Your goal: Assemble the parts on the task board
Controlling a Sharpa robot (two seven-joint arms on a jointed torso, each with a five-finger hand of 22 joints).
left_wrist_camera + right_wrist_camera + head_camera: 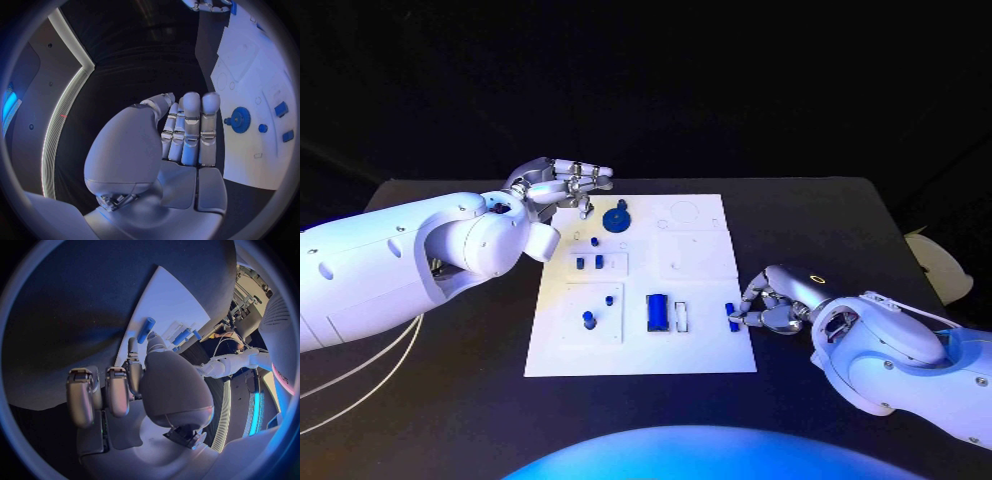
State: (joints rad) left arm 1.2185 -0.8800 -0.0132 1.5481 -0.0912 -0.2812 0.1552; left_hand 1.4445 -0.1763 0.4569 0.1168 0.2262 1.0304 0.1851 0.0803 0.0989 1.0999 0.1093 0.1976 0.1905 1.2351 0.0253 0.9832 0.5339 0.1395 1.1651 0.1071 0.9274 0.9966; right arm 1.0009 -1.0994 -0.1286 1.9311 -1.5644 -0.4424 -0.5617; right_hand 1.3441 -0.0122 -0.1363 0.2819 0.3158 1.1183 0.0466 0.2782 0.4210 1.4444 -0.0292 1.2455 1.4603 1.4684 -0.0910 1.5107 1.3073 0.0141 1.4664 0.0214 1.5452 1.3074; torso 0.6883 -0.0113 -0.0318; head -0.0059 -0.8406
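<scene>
The white task board (697, 345) lies mid-table. On it are a blue gear (616, 218), a blue block (656, 312) and several small blue pegs (589, 320). My right hand (769, 303) sits at the board's right edge, with its fingers curled. Its thumb and a finger pinch a blue peg (731, 316). In the right wrist view the peg (145, 330) sticks out past the hand (144, 385) over the board (165, 305). My left hand (564, 185) hovers over the board's far left corner and holds nothing. The left wrist view has the hand's (181, 140) fingers straight, with the gear (239, 119) beside them.
A white object (935, 262) lies at the table's right edge. Thin cables (358, 380) trail under my left arm. An upright white slot piece (682, 316) stands next to the blue block. Bare black table (805, 210) surrounds the board.
</scene>
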